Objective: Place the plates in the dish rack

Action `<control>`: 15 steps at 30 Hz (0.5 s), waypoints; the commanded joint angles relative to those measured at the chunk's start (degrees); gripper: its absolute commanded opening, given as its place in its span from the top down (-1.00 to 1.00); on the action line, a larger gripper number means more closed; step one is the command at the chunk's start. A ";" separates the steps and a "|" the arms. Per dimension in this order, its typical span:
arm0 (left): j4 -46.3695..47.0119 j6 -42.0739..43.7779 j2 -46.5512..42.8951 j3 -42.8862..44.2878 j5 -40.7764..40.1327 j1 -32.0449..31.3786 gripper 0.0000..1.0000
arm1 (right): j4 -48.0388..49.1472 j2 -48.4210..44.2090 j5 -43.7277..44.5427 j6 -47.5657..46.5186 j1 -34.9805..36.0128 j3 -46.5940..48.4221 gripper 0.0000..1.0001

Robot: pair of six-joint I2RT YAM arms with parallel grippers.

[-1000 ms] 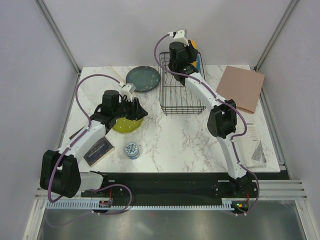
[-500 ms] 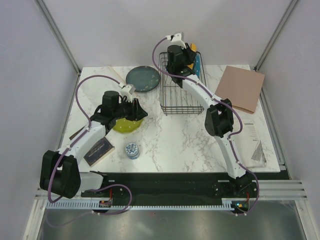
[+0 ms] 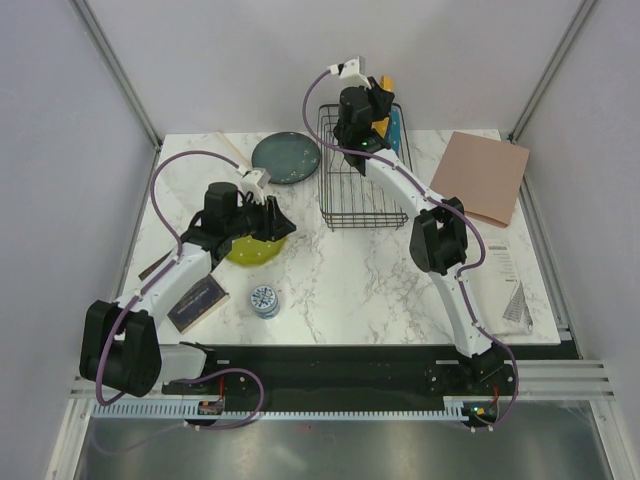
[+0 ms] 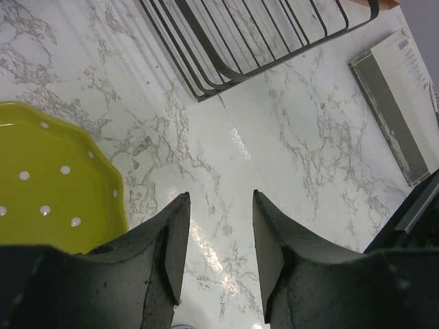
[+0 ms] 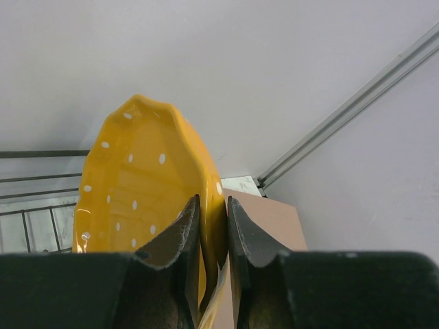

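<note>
Right gripper (image 5: 209, 205) pinches orange plate (image 5: 137, 178) rim above dish rack (image 3: 362, 185), 12 o'clock end. Left gripper (image 4: 219, 205) half-parted, empty; lime-green plate (image 4: 48, 185) at its 9 o'clock. Teal-grey plate (image 3: 286, 158) appears in top view only.

a lab test cell: marble-look table (image 3: 350, 275) within plain white panels (image 3: 230, 60) and aluminium rails (image 3: 116, 68)

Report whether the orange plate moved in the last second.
Yes. The orange plate, pinched by the right gripper, shifted up-image above the dish rack's far rim.

Bright, even overhead light — soft shadows, marble glare — blurred near fingers (image 4: 171, 267).
</note>
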 commanded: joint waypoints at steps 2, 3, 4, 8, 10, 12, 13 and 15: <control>3.00 -1.14 -0.72 -0.90 0.93 0.01 0.03 | 11.57 -3.51 -1.48 -6.36 0.21 1.37 1.00; 2.92 -1.14 -0.72 -0.99 1.01 0.01 0.03 | 12.46 -3.60 -1.83 -7.42 0.21 0.84 1.00; 2.91 -1.14 -0.89 -1.16 0.84 0.01 0.03 | 14.03 -3.77 -2.35 -9.61 0.13 -0.64 1.00; 3.26 -1.05 -1.07 -1.43 0.57 0.10 0.03 | 16.59 -5.01 -4.73 -12.61 0.21 -3.64 1.00; 3.27 -1.14 -1.07 -1.78 0.57 0.10 0.03 | 15.46 -4.92 -5.52 -12.71 0.21 -3.38 1.00; 3.27 -1.14 -1.07 -1.78 0.66 0.27 0.03 | 15.28 -4.22 -5.43 -13.49 0.21 -3.12 1.00; 3.27 -1.14 -1.07 -1.78 0.57 0.19 0.03 | 15.54 -4.04 -5.26 -13.76 0.21 -3.03 1.00; 3.27 -1.05 -1.24 -1.78 0.40 0.28 0.03 | 15.80 -3.51 -5.08 -14.11 0.21 -3.03 1.00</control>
